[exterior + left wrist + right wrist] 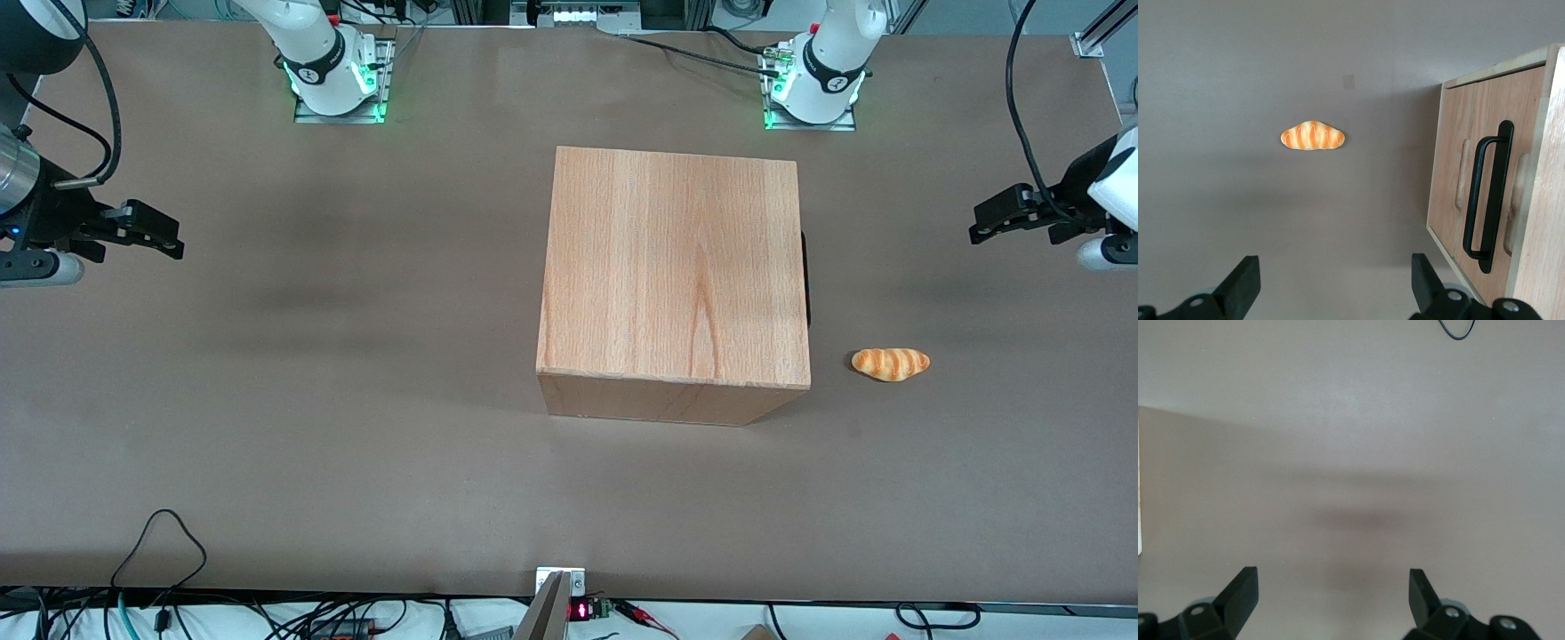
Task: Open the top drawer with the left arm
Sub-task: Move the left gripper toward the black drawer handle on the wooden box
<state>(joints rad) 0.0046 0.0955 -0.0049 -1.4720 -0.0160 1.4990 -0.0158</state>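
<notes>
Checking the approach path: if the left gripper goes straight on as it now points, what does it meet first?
Probably bare table; the open left gripper faces past the croissant, with the top drawer handle off its line.

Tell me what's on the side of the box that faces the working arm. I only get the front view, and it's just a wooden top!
Observer: A drawer front with a slim black bar handle.
Operator: Is the drawer open?
Observer: No, it looks shut inside the box.
Operator: Is the pincer holding the handle?
Observer: No. The pincer is open at the working arm's end, apart from the handle, with only bare table between its fingers.
</notes>
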